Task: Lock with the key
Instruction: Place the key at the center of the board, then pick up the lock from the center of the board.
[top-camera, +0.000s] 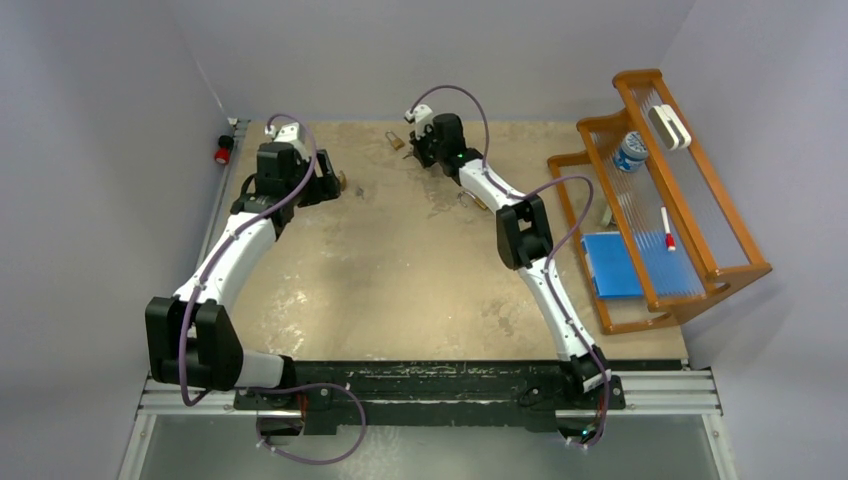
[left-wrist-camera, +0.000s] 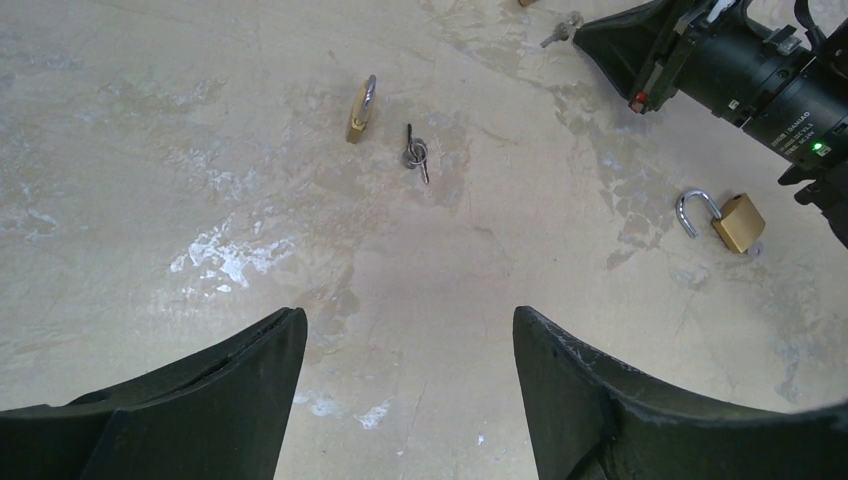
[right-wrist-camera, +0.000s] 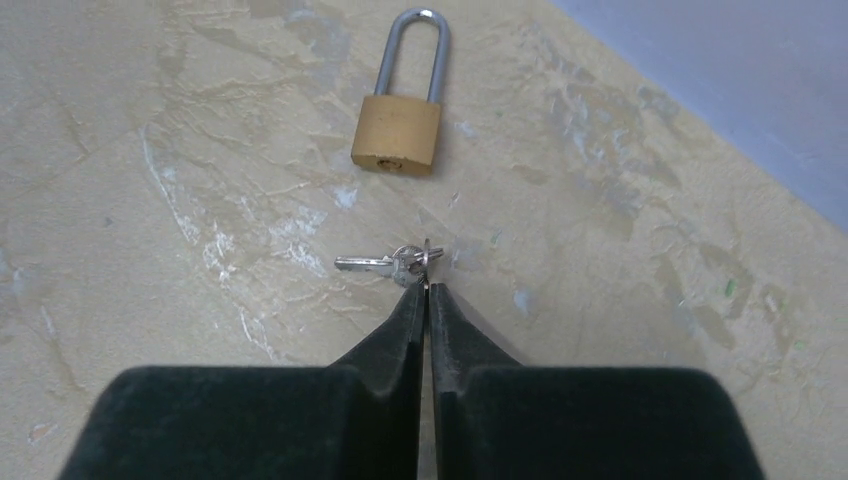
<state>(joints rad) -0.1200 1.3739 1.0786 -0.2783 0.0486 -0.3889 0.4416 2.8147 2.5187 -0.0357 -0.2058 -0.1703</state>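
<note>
Padlocks lie in three places on the table (top-camera: 400, 290), each with a brass body. At the left, the left gripper (left-wrist-camera: 408, 316) hovers well above the table with its jaws spread wide and nothing between them. Just ahead of it the edge padlock (left-wrist-camera: 361, 108) stands on its narrow side. The left keys (left-wrist-camera: 416, 155), on a ring, lie near it without touching.

Further right, near the far edge, the long padlock (right-wrist-camera: 400, 120) lies flat, its keyhole end toward the right gripper (right-wrist-camera: 428, 292). The far keys (right-wrist-camera: 392, 264) lie between the two, apart from the padlock. The right gripper's jaws are pressed together, with the tips touching the key ring; whether they pinch it I cannot tell.

Right again, beside the right arm (top-camera: 490, 185), the open padlock (left-wrist-camera: 724, 218) lies flat with its shackle swung out. At the table's right edge stands a wooden rack (top-camera: 638, 78) holding a blue pad (top-camera: 612, 262).
</note>
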